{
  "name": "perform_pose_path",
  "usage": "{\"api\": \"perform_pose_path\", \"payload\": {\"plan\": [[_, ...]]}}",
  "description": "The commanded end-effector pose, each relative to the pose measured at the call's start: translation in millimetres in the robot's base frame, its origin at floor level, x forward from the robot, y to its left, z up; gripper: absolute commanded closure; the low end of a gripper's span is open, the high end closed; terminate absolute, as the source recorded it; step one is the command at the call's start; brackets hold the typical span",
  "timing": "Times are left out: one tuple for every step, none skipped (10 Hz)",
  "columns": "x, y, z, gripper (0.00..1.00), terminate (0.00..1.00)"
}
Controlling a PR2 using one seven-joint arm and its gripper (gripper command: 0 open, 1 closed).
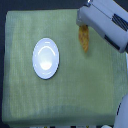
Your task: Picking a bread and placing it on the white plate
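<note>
A golden-brown bread (85, 41) shows at the upper right of the exterior view, its upper end hidden under the gripper (83, 26). The grey and white gripper comes in from the upper right and covers the top of the loaf; its fingers are not distinct, so I cannot tell whether it is open or shut or whether the loaf is lifted off the cloth. The oval glossy white plate (46, 58) lies to the left of the middle, with nothing on it, well apart from the bread.
A green-yellow cloth (75, 90) covers the table. The robot's arm (107, 22) fills the upper right corner. A white rounded part (122, 115) sits at the lower right edge.
</note>
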Motion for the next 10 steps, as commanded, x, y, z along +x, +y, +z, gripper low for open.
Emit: {"api": "perform_pose_path", "payload": {"plan": [[-44, 53, 47, 1.0, 0.0], [-59, 89, 47, 1.0, 0.0], [-74, 139, 45, 1.0, 0.0], [-90, 180, 44, 1.0, 0.0], [-92, 193, 44, 1.0, 0.0], [-94, 213, 41, 1.0, 0.0], [-97, 235, 35, 1.0, 0.0], [-103, 250, 28, 1.0, 0.0], [-110, 260, 20, 1.0, 0.0], [-111, 265, 18, 1.0, 0.0]]}}
